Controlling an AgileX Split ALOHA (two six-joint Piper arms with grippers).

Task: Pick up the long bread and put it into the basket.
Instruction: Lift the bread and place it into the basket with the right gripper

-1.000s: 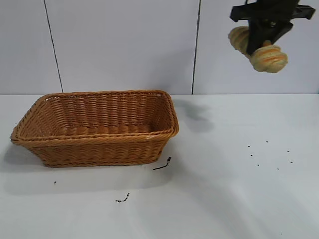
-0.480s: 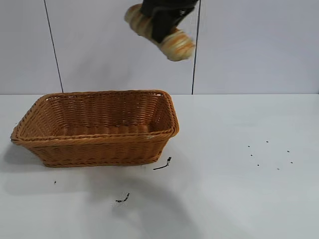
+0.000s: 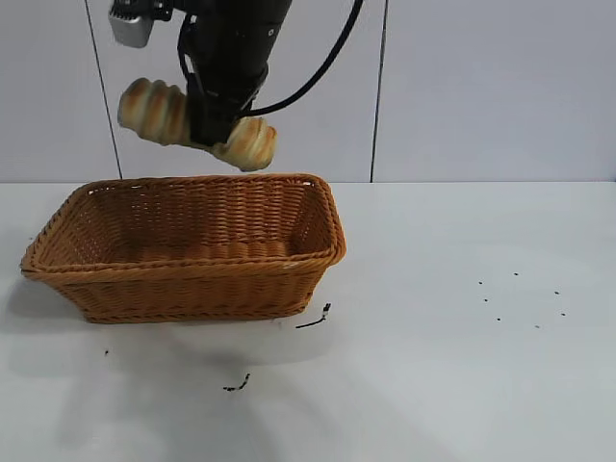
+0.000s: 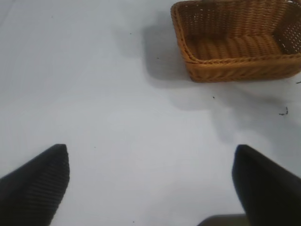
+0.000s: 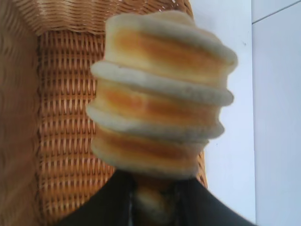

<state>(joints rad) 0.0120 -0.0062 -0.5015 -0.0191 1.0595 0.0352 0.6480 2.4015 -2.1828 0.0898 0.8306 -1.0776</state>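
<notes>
basket (image 3: 183, 279): woven wicker, rough, braided rim, slight sheen | long bread (image 3: 154, 111): ridged crust, matt, soft-looking | table (image 3: 462, 366): smooth, matt white | right claw (image 3: 214, 130): black, matt | left claw (image 4: 150, 181): fingers (image 4: 35, 186) black, finely textured, matt

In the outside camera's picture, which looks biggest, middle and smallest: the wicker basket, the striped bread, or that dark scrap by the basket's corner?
1. The basket, by far the widest.
2. The long bread, held above it by the right gripper.
3. The dark scrap on the table, a thin sliver.
</notes>
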